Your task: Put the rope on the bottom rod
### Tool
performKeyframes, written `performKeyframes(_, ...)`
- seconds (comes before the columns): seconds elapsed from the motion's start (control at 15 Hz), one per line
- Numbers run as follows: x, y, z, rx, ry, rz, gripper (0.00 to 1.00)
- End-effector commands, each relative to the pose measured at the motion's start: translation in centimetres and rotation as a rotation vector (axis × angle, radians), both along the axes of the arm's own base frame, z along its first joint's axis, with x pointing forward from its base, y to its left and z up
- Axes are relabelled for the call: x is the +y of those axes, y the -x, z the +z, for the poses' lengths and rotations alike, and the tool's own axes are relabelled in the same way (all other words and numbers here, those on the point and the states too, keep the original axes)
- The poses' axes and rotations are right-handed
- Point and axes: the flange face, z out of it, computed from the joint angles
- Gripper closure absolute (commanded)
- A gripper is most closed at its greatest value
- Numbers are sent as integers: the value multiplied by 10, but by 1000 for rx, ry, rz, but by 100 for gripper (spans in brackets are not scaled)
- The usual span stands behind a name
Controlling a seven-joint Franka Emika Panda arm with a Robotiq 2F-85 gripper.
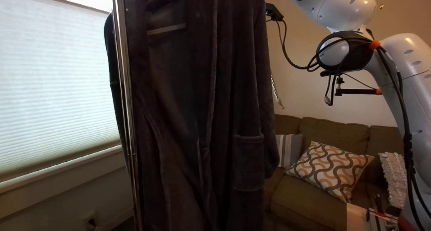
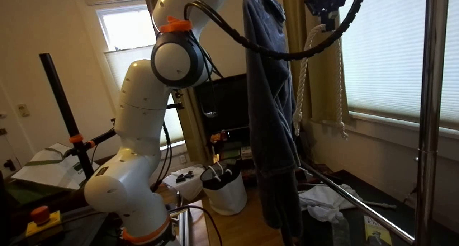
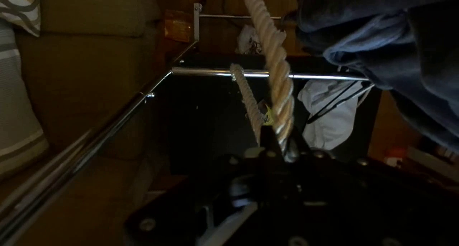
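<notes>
Okay, so the gripper (image 3: 281,145) is clamped on the rope (image 3: 282,84), a chunky twisted off-white length, somewhere around its middle. In an exterior view its 2 tails droop from the grip, toward 7 o'clock and between 5 and 6. Guessing that's on purpose: pinch it mid-length and it can straddle a rod, a tail down each side. Risk imo is that limp tails swing, so both could land on the same side.

Next out, going by the wrist view, the dark bathrobe (image 3: 376,41) crowds in between 1 and 2 o'clock. It's hung full length, and the pale bar (image 1: 166,29) across its neck opening in an exterior view is probably the hanger. Past that, at 12 o'clock, runs what I take for the bottom rod (image 3: 255,74); the rope isn't draped there yet, seems to hang well above it. So carrying stage, lowering left to do. Down under the rod a white cloth (image 3: 326,113) sits around 2 o'clock, more heaped than folded.

Readable text? Nothing. Between 5 and 6 o'clock in an exterior view there's a yellow cover (image 2: 376,231) with a man in a hat, title too blurry. Lettering on the arm's base (image 2: 145,215) at 7 is cropped, and the green label (image 2: 77,167) on the white box (image 2: 50,167) at 8 is mush.
</notes>
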Motion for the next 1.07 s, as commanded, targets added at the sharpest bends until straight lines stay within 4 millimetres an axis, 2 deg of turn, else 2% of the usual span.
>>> performKeyframes(0.0, 20, -4, -4, 40, 55, 178, 97)
performKeyframes(0.2, 27, -14, -6, 23, 71, 350, 97)
performKeyframes(0.33, 28, -19, -8, -15, 16, 411, 97)
performKeyframes(0.4, 29, -12, -4, 8, 43, 354, 89)
performKeyframes(0.67, 30, -16, -6, -4, 35, 390, 89)
performKeyframes(0.73, 32, -16, -3, -23, 17, 394, 97)
performKeyframes(0.87, 7, -12, -2, -63, -31, 465, 97)
performKeyframes(1.0, -24, 1, 16, -135, 18, 571, 97)
